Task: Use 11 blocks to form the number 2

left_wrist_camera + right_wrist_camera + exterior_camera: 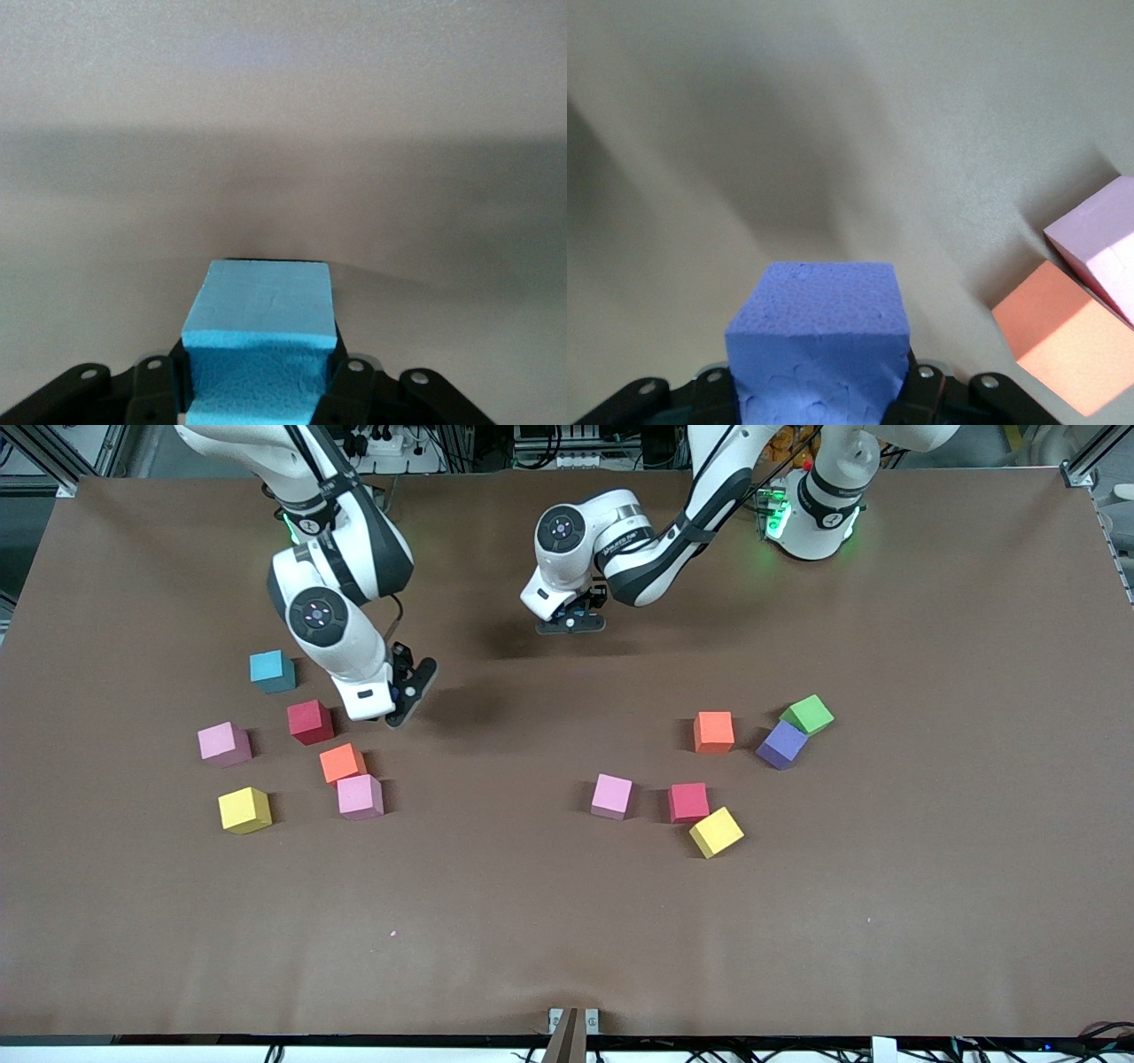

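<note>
Left claw (261, 390) grips sky-blue block (266, 310); right claw (819, 394) purple block (819, 319).

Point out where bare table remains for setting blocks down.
Bare table lies between the two block clusters, and the whole strip nearest the front camera is free. It is crowded around the orange block and touching pink block, and where the green cube meets the purple block.

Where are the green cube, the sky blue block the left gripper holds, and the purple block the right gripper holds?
green cube (807, 714), front view, top face
sky blue block (266, 305), left wrist view, upper face
purple block (819, 301), right wrist view, upper face
</note>
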Available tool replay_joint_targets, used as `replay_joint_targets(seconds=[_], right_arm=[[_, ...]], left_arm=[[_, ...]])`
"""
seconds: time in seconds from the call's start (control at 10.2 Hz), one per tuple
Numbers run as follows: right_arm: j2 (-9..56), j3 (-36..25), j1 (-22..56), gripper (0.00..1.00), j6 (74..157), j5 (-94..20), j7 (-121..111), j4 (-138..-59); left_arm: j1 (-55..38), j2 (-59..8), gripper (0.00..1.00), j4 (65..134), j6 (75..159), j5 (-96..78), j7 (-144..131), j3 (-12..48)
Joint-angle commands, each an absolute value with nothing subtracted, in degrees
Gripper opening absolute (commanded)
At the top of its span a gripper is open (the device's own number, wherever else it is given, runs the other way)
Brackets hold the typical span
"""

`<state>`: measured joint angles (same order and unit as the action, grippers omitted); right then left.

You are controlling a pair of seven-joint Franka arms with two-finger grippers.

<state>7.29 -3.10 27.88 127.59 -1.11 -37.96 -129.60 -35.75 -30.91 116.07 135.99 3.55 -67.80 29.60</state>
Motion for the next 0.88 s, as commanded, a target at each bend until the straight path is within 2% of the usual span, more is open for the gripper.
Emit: replay_joint_targets(seconds=[0.0,0.1,0.2,0.49,0.78], right_arm=[[5.0,-2.7,27.4,0.37,127.7,-0.4,-40.8,-131.7],[5.1,-2.7,27.4,0.37,127.7,0.3,-41.0,-131.7],[5.4,-2.7,27.4,0.37,128.2,0.9,-42.1,-131.6],[5.5,-2.5,28.0,0.37,128.5,1.0,-44.8,-131.7],[5.5,-2.5,30.4,0.37,128.6,1.0,-46.3,-131.6]], left_arm=[[-35.7,-30.5,0.43,117.0,137.2,5.0,-69.9,29.7],[-35.7,-30.5,0.69,117.1,137.2,5.1,-69.8,29.7],[-35.3,-30.4,1.00,117.0,137.2,5.0,-69.9,29.7],[-33.8,-26.1,1.00,117.0,134.0,5.0,-70.0,29.7],[-28.4,-19.6,1.00,116.6,128.8,4.1,-70.0,29.9]])
